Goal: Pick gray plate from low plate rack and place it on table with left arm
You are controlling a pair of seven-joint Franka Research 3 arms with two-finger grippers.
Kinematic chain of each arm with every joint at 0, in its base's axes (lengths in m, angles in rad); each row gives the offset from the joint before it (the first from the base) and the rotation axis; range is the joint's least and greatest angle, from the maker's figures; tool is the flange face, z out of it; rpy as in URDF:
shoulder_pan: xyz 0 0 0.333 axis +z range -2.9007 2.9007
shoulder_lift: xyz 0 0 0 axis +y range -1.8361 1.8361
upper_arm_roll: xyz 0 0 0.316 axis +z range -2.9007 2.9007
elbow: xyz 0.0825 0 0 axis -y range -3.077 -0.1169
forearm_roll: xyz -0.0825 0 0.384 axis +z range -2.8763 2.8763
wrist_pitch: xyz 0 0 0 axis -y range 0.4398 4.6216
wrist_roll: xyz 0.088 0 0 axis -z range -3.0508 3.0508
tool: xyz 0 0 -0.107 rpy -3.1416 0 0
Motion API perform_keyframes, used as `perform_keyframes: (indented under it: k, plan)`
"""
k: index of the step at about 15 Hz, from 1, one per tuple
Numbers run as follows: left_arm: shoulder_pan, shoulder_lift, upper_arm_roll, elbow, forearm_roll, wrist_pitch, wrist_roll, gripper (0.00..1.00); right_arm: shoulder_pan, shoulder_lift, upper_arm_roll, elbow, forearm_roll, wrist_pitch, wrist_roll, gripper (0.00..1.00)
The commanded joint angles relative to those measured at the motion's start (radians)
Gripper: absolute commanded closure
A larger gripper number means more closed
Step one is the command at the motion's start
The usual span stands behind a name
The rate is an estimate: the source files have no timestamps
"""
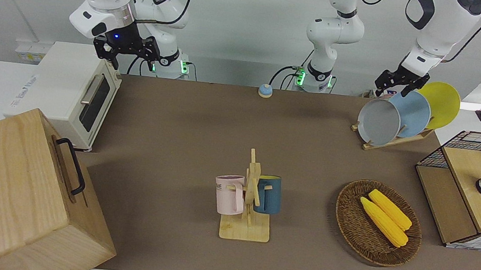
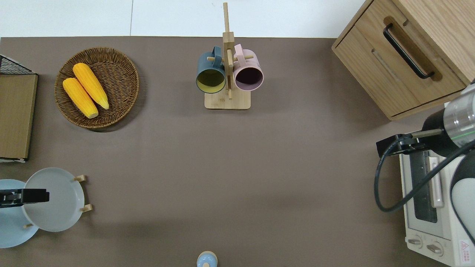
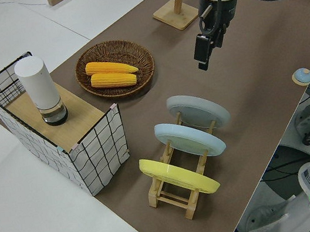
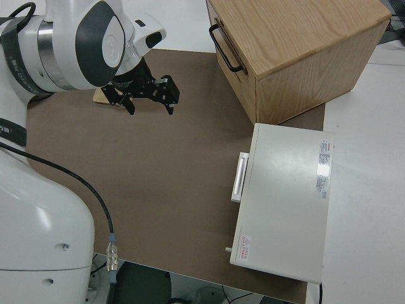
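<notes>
Nothing is yet done: the round matte gray plate (image 2: 53, 199) is seated in the low light-wood rack (image 1: 392, 140) on the brown counter (image 2: 237, 167) (ungrasped), and the left gripper (image 2: 23, 195) is held over it, its fingers fully open.

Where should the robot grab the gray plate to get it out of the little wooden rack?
Best guess: the top rim of the gray plate, coming from above. It stands tilted on edge in the low plate rack, so its upper rim is free while pegs hold the bottom. The left gripper is over it now; the right arm is parked.
</notes>
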Motion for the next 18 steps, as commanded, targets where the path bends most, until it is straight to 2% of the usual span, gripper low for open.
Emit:
perform_keyframes:
  k: [1,12,16,18]
  plan:
    - [0.034,-0.026,0.003,-0.035,0.054,0.032,0.011,0.01,-0.023,-0.004,0.021,0.007,-0.006,-0.012,0.012,0.017]
    - [0.131,-0.016,0.001,-0.224,0.137,0.28,-0.015,0.01,-0.023,-0.002,0.021,0.007,-0.006,-0.011,0.012,0.017]
    - [0.126,-0.009,-0.002,-0.262,0.171,0.332,-0.086,0.02,-0.023,-0.002,0.02,0.007,-0.006,-0.011,0.012,0.017]
    - [0.115,0.001,-0.012,-0.262,0.203,0.337,-0.162,0.03,-0.023,-0.002,0.02,0.007,-0.006,-0.011,0.012,0.017]
